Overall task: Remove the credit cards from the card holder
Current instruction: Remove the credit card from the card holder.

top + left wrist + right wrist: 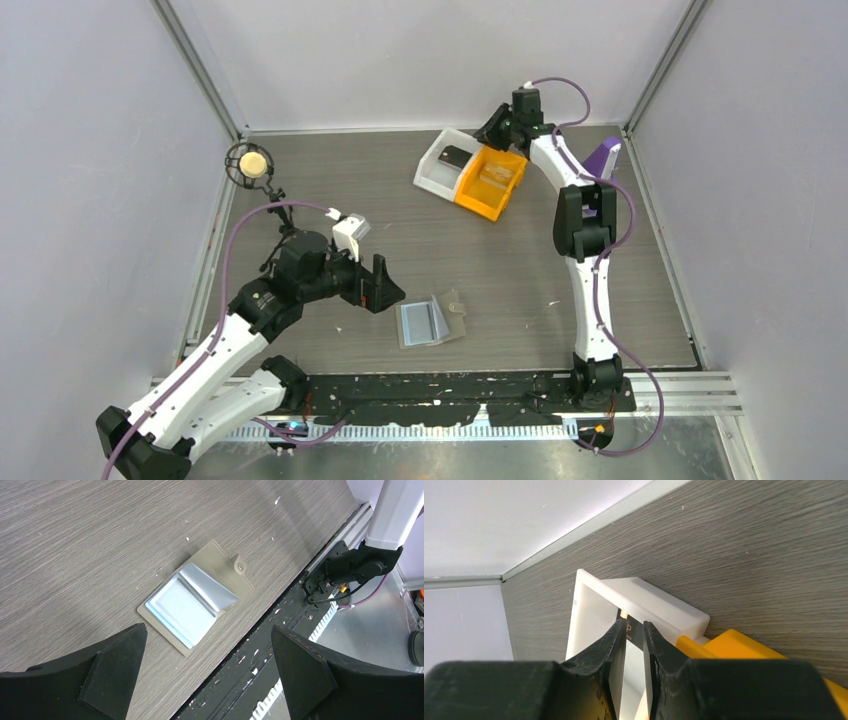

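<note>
Top external view: the right pincer (492,132) reaches down at the far side of the table (500,280), its tips just over the white bin (432,168). A dark card (455,156) lies in that bin just ahead of the tips, and the orange bin (490,192) sits against the white one, just beside them. The left pincer (384,288) hangs well above the table with its jaws spread wide and nothing in them. The card holder (432,320) lies opened flat on the table just beyond its tips, apart from them. Left wrist view: the card holder sits between and ahead of the two spread fingers, light blue panels up, with the snap tab (241,567) on the edge farther from the pincer. One panel looks slightly lifted, and I cannot tell whether any cards remain inside. Right wrist view: the fingers stand a narrow slit apart, and the white of the bin shows through the gap. The dark card shows just past the tips and nothing looks pinched between the pads, so I read the card as let go, or nearly so. To finish this drop-off well, the right pincer should probably part a little more before it rises. It should then lift straight away from the bin, so that no pad drags the card back out. For any further card, the left pincer would do best to press on the holder's grey-brown border nearest it, which leaves the blue panels free.
</note>
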Action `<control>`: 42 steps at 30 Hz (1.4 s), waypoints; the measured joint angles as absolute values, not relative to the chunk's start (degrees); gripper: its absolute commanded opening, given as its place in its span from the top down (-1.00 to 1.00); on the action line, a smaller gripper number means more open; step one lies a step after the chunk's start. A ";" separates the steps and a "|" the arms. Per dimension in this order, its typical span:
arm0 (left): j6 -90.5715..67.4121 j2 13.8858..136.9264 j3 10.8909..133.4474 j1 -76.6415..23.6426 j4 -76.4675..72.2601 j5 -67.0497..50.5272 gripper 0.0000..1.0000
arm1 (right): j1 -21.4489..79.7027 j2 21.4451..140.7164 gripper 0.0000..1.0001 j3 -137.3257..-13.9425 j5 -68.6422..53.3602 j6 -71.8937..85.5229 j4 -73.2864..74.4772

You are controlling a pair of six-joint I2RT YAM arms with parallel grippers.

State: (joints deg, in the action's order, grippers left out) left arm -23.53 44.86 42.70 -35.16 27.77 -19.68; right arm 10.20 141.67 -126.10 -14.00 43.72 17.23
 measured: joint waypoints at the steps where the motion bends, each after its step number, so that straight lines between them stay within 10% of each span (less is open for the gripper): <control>1: -23.53 44.82 42.70 -35.16 27.75 -19.62 -0.99 | 10.07 141.58 0.46 -126.10 -14.04 43.62 17.39; 19: -21.74 39.86 45.32 -34.68 40.25 -1.06 -0.99 | 12.64 109.73 0.37 -101.73 -11.40 31.92 22.68; 42: -20.75 30.59 43.44 -34.48 46.26 4.08 -0.99 | 55.37 72.66 0.34 -48.58 5.30 36.12 15.94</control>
